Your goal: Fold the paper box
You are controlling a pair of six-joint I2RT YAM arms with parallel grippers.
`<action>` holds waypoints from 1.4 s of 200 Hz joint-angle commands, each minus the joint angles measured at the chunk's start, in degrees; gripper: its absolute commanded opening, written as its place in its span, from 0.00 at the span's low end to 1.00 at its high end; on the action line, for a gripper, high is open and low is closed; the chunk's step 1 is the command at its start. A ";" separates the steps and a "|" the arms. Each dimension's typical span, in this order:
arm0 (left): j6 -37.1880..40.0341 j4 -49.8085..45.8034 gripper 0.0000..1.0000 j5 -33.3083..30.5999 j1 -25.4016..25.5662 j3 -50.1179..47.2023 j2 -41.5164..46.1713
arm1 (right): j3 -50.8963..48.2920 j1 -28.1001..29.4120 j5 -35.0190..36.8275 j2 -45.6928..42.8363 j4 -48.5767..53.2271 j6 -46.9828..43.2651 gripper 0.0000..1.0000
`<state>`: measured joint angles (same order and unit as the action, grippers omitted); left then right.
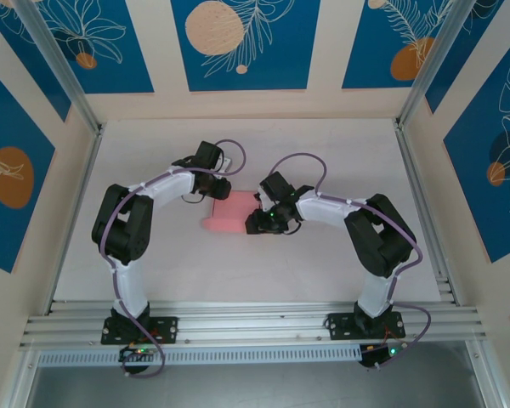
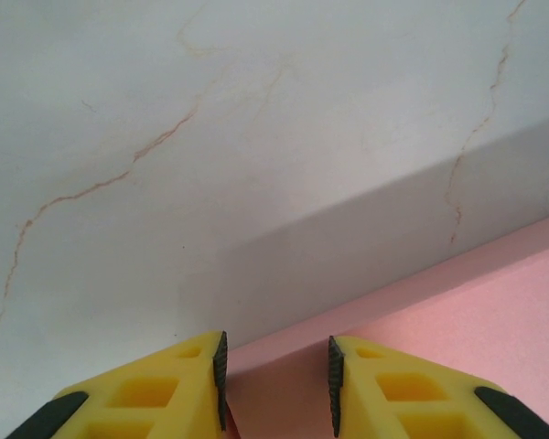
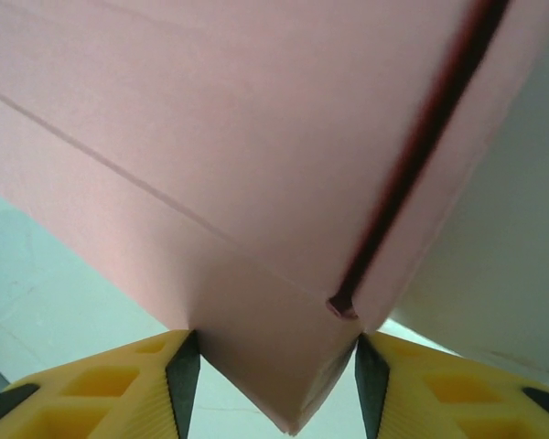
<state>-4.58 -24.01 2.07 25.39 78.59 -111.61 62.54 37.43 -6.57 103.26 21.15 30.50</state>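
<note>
The paper box (image 1: 228,214) is a pale pink flat rectangle lying mid-table between the two arms. My left gripper (image 1: 218,189) is at its far left corner. In the left wrist view the box (image 2: 467,320) runs under the yellow fingers, and the left gripper (image 2: 276,352) stands open, its pads apart with pink card showing in the gap. My right gripper (image 1: 254,219) is at the box's right edge. In the right wrist view a corner of the box (image 3: 256,155) pokes between the pads, and the right gripper (image 3: 273,346) touches it on both sides. A dark slit (image 3: 421,146) runs along one seam.
The white marbled tabletop (image 2: 210,137) lies around the box. Aluminium rails (image 1: 238,319) run along the near edge, and posts stand at the back corners. Blue patterned walls (image 1: 238,42) close in the table.
</note>
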 commanded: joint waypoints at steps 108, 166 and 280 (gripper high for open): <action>-0.33 -7.16 0.31 -1.10 0.96 -1.42 -4.47 | -0.46 1.36 7.17 -5.76 3.23 0.70 0.62; -0.60 -6.58 0.31 -1.04 0.95 -1.51 -4.25 | -7.30 3.04 16.88 -18.51 3.43 1.48 0.57; -0.76 -6.41 0.31 -0.92 0.98 -1.50 -4.45 | -12.18 -7.56 4.23 -8.94 -16.53 12.18 0.12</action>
<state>-4.62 -23.92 1.85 25.63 78.94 -111.96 50.28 29.76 2.92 92.90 11.53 41.17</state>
